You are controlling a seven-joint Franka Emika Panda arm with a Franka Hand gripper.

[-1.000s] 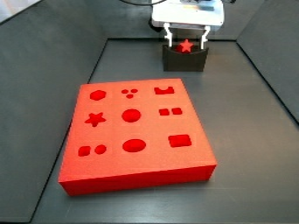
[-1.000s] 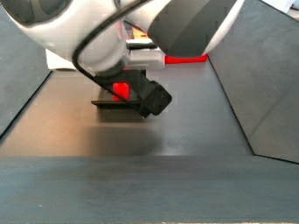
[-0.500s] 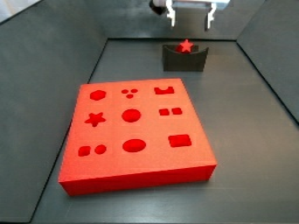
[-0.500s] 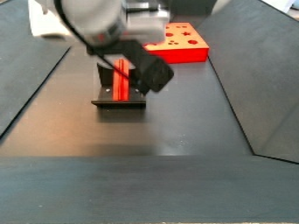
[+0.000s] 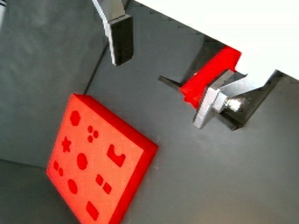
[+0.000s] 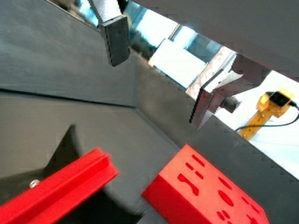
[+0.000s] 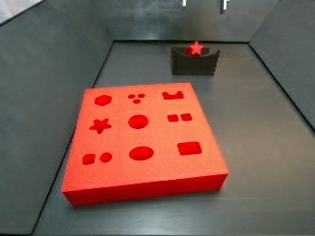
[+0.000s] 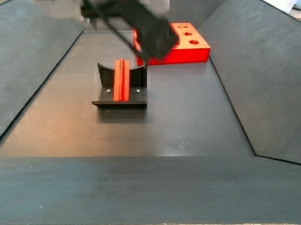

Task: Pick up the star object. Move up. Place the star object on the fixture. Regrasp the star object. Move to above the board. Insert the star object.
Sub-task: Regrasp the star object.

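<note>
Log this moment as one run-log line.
gripper: open, empty, above fixture | star object: resting on fixture | board: no peg inserted

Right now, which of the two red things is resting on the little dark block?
The star object, a small peg lying in the fixture. The board lies flat on the floor, apart from it. The gripper hangs open above, holding nothing.

desk: dark grey matte floor (image 7: 261, 138) | walls: dark sloped panels at 9 o'clock (image 7: 50, 55), 12 o'clock (image 7: 135, 20) and 3 o'clock (image 7: 290, 46) | outside the walls: yellow device (image 6: 271, 107), kind unclear
</note>
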